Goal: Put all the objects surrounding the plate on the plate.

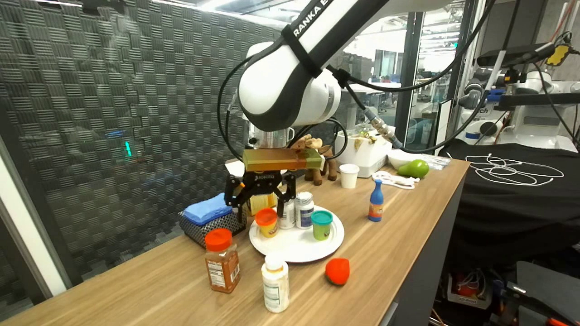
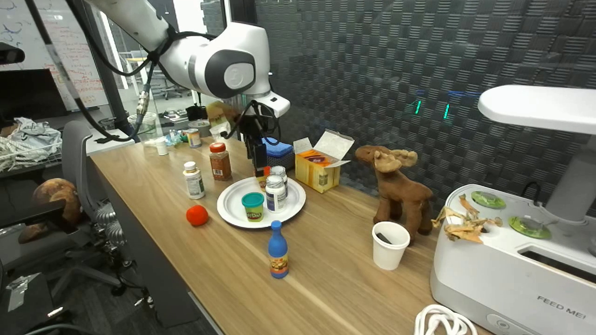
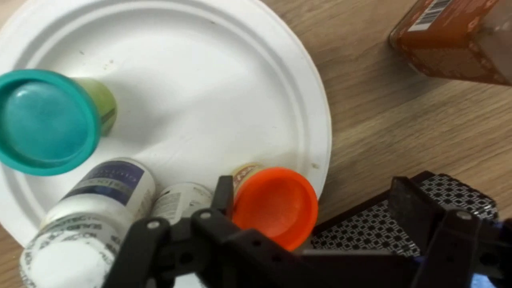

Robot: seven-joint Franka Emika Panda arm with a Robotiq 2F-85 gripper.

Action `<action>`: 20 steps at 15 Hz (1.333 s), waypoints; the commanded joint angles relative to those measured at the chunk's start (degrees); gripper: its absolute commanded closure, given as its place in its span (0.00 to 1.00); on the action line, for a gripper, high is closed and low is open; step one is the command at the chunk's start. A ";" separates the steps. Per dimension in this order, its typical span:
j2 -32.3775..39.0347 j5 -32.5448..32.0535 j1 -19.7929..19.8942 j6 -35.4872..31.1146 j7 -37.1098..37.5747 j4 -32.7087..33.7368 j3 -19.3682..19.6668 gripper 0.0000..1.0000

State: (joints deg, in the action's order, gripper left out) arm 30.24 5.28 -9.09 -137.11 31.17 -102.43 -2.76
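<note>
- Wrist view, lower right: gripper (image 3: 314, 192) with fingers apart, orange-lidded tub (image 3: 276, 206) between or just below.
- Likely best: rise straight up, clearing the white pill bottles (image 3: 96, 218).

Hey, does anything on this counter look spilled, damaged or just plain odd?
Yes: withered tan leaves sag over the edge of the boxy white planter marked FEED ME, apparently dead. I see no spill.

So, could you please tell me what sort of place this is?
Probably a robotics lab or office: the robot arm, a whiteboard with writing on it and a grey office chair point that way.
</note>
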 commanded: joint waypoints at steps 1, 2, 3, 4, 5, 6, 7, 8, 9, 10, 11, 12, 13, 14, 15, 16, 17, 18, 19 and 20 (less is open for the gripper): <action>-3.97 3.23 -0.14 1.72 -3.45 -0.89 -1.22 0.00; -4.75 3.78 -0.17 1.55 -3.81 -1.20 -1.55 0.00; -5.47 3.58 -0.52 1.04 -3.70 -1.56 -1.41 0.00; -6.26 2.97 -0.96 0.43 -3.27 -1.90 -1.15 0.00; -6.94 2.66 -1.18 0.23 -3.08 -2.18 -1.04 0.00; -7.71 3.10 -1.08 0.75 -3.43 -2.53 -1.36 0.00; -8.58 3.02 -1.26 1.03 -3.38 -3.07 -1.42 0.00; -9.48 2.89 -1.48 1.27 -3.12 -3.84 -1.43 0.00; -10.50 2.73 -1.72 1.58 -2.70 -4.76 -1.40 0.00; -11.78 2.37 -2.06 2.09 -1.98 -6.15 -1.24 0.00; -12.93 2.05 -2.29 2.66 -1.51 -7.40 -1.14 0.00; -14.19 2.37 -2.20 3.88 -1.97 -8.56 -1.47 0.00; -15.23 2.45 -2.17 5.41 -2.35 -9.40 -1.69 0.00; -16.25 2.35 -2.22 6.93 -2.41 -10.02 -1.82 0.00; -17.15 0.97 -2.66 8.16 -1.76 -10.51 -1.62 0.00; -17.93 0.68 -2.71 9.47 -2.37 -10.84 -1.93 0.00; -18.37 0.19 -2.91 10.96 -2.69 -10.96 -2.21 0.00; -18.95 -0.08 -3.08 11.90 -2.87 -11.31 -2.52 0.00; -19.22 -0.54 -3.27 12.59 -3.22 -11.67 -2.89 0.00; -19.52 -0.90 -3.44 12.96 -3.44 -12.02 -3.26 0.00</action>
State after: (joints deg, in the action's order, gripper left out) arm 13.38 5.76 -11.93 -125.89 28.66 -112.44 -5.13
